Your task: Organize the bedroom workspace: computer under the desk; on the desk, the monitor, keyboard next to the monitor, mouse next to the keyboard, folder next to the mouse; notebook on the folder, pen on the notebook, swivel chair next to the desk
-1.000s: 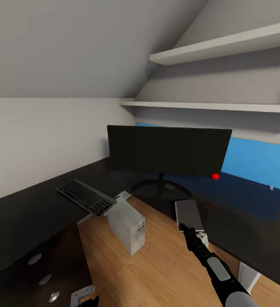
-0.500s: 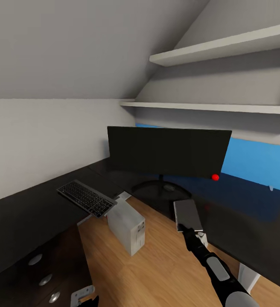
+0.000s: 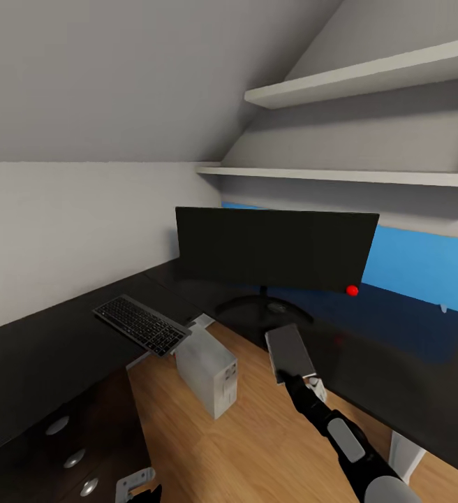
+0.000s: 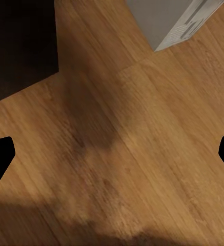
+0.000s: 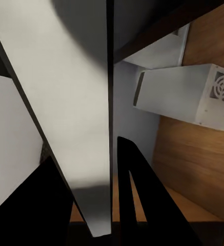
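The desk [image 3: 40, 363] is the reference item: a long black L-shaped top running along two walls, with black drawers and round silver knobs at its near end. Two white wall shelves [image 3: 355, 171] hang above the desk, and a blue wall panel [image 3: 424, 269] sits behind its far wing. Wooden floor [image 3: 257, 433] fills the inner angle of the desk.

The monitor [image 3: 274, 248] stands on the desk at its inner corner, upright on a curved black stand, with a red dot at one lower corner. The computer [image 3: 207, 370], a light grey tower, stands on the floor in the inner angle of the desk, at the desk's edge rather than fully beneath the top. The keyboard [image 3: 142, 323] lies flat on the desk, on the wing nearer the drawers, with one end at or over the desk's inner edge, well apart from the monitor stand.

The notebook [image 3: 290, 353] is a thin dark grey slab held in the air at the inner edge of the desk, just in front of the monitor stand. The right gripper [image 3: 295, 381] pinches it at the near end; in the right wrist view the fingers [image 5: 137, 200] close on the notebook's thin edge [image 5: 76, 128].

The left gripper [image 4: 112, 154] hangs over bare floor beside the desk, its fingers spread wide with nothing between them.
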`<state>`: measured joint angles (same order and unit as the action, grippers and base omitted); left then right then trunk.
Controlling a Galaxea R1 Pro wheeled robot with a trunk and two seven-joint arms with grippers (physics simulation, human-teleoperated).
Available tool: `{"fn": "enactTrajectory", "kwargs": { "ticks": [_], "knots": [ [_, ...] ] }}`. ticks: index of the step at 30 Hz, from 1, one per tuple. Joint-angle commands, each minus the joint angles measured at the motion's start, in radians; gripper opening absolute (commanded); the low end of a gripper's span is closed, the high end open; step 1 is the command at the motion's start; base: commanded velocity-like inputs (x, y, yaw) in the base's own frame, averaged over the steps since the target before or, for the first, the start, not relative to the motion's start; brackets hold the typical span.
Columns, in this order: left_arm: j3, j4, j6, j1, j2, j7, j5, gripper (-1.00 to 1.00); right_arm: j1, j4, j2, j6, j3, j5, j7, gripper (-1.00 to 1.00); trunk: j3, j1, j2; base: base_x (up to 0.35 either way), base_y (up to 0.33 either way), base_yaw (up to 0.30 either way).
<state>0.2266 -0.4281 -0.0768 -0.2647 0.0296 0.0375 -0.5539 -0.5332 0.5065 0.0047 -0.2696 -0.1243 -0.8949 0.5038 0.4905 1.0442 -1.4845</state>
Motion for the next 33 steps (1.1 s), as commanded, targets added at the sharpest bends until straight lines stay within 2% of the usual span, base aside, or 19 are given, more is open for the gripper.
{"fn": "enactTrajectory", "kwargs": {
  "ticks": [1,20,33],
  "knots": [
    [0.008,0.000,-0.005,-0.001,0.001,0.004,-0.009,1.00,-0.001,0.000,0.002,-0.006,0.000,-0.011,0.007,-1.00,0.001,0.000,-0.001,0.000,0.000,0.000],
    [0.009,0.000,-0.004,-0.001,0.001,0.004,-0.009,1.00,-0.001,0.001,0.003,-0.010,0.014,-0.013,0.089,-1.00,0.001,0.000,-0.001,0.000,0.000,0.010],
    [0.008,0.000,-0.005,-0.001,0.001,0.004,-0.009,1.00,-0.001,0.000,0.006,-0.009,0.015,-0.014,0.093,-1.00,0.006,0.000,-0.001,0.000,0.000,0.220]
  ]
}}
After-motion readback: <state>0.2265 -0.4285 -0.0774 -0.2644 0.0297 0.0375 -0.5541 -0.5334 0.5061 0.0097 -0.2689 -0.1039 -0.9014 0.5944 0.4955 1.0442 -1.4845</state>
